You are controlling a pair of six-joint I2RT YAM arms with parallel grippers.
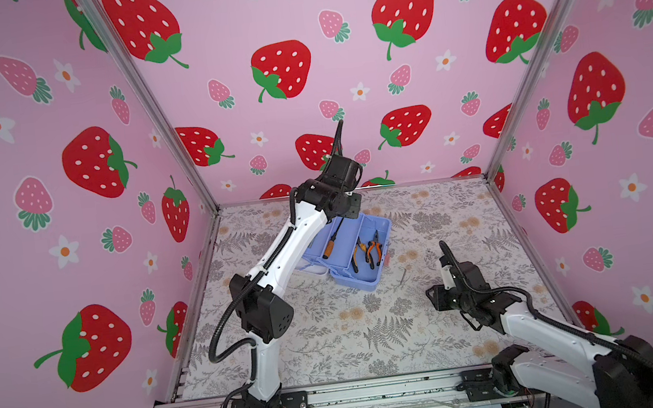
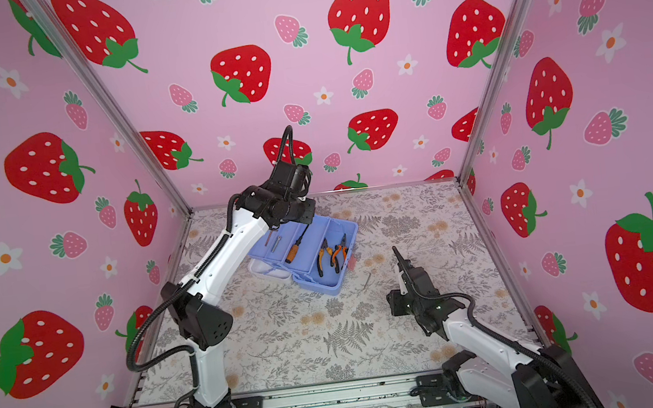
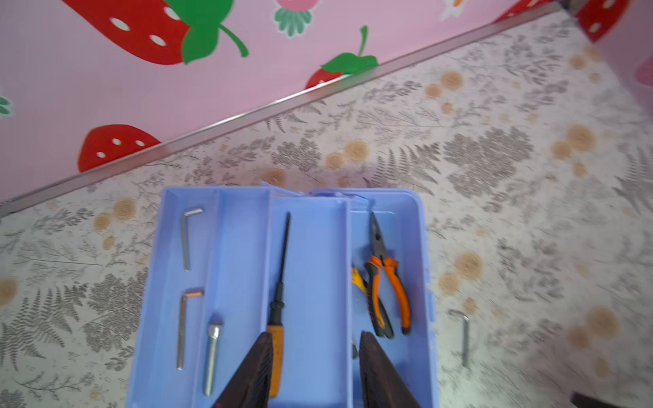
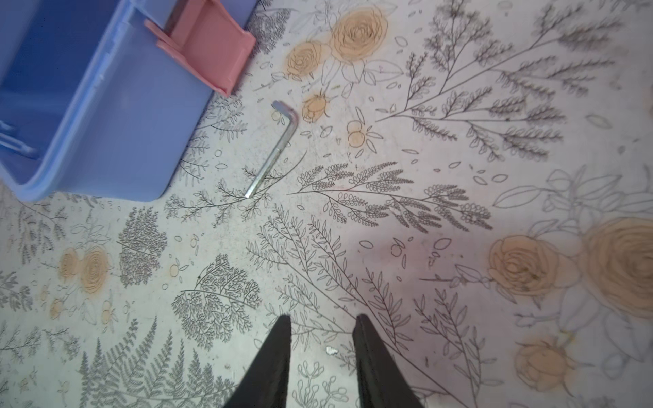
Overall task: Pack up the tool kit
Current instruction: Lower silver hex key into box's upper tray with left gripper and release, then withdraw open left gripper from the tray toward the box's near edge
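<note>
**While the tool kit lies open, one hex key sits outside it**

Where the floral tabletop [image 1: 352,336] nears its far edge, about midway along, we find the tool kit [image 1: 361,282] standing open. Its white lid [image 1: 311,267] shows low on the side toward the left arm, and its pink latch [image 4: 208,46] hangs from the opposite wall.

Inside, the deep blue base holds orange-handled needle-nose pliers [image 3: 388,279] and, close beside them, a second pair of pliers [image 1: 357,254]. The tray's middle compartment carries a screwdriver [image 3: 282,268] with a black shaft and an orange handle. The outer compartment holds a silver hex key [image 3: 185,240] and a coppery-tipped hex key [image 3: 182,328], and a bolt [image 3: 212,356] lies past the divider beside them.

Above the screwdriver's compartment we see the left gripper [image 3: 314,335] with its fingers spread and nothing between them. One finger overlaps the orange handle in the wrist view.

Just beside the box's latch side, apart from it, a loose hex key [image 4: 274,150] lies flat on the tabletop. It is visible in both top views [image 1: 405,275] [image 2: 368,280].

Nearer the front edge, the right gripper [image 4: 322,317] hangs over bare tabletop, its fingers parted and pinching nothing, with the loose hex key between it and the box.
</note>
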